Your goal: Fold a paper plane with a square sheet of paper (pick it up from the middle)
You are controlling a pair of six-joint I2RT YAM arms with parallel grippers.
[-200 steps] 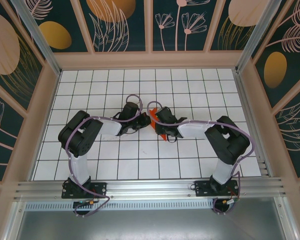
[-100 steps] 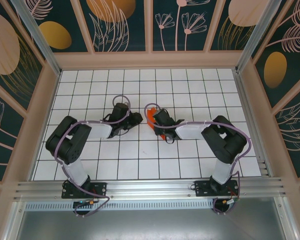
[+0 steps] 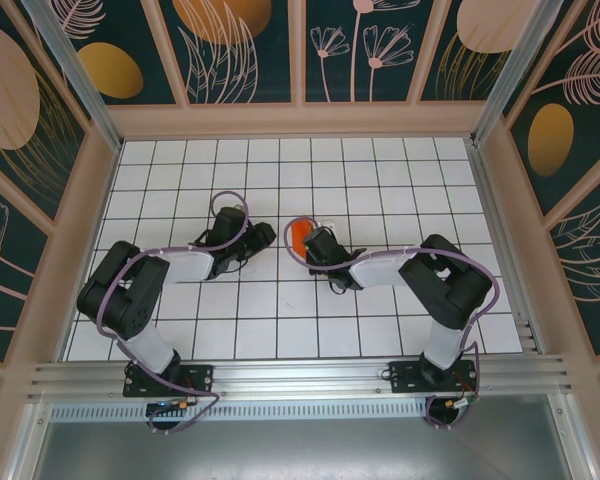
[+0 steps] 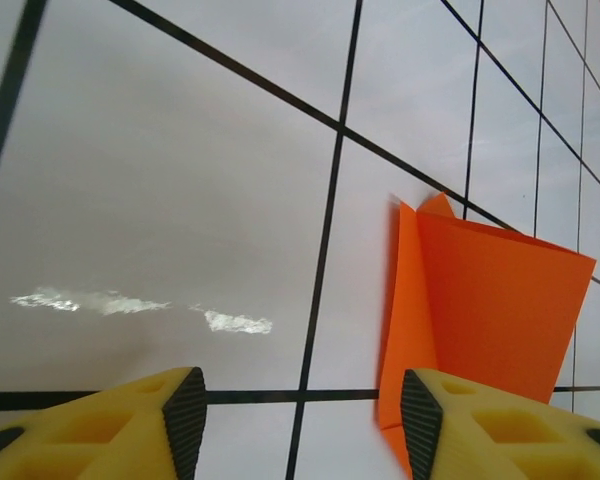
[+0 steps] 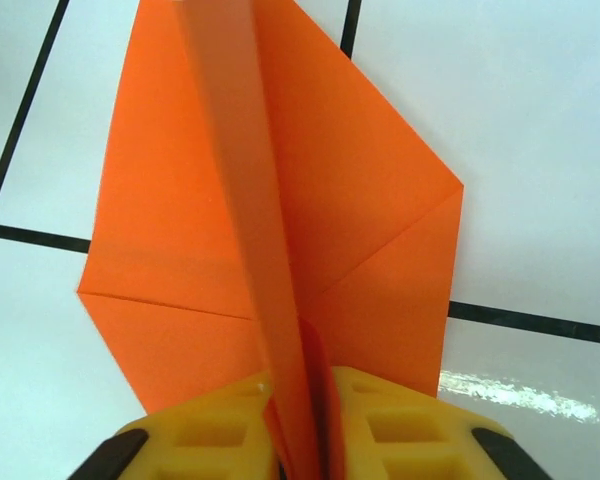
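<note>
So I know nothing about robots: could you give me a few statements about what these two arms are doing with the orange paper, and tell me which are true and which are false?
1. The right fingers pinch the raised centre ridge of the orange paper. True.
2. The left fingers are clamped on the paper too. False: they stand open and grip nothing, with the paper off to one side of them.
3. The paper lies as a flat, unfolded square. False: it is creased, with diagonal folds and an upright ridge down its middle.
4. The table is white with black grid lines. True.
</note>
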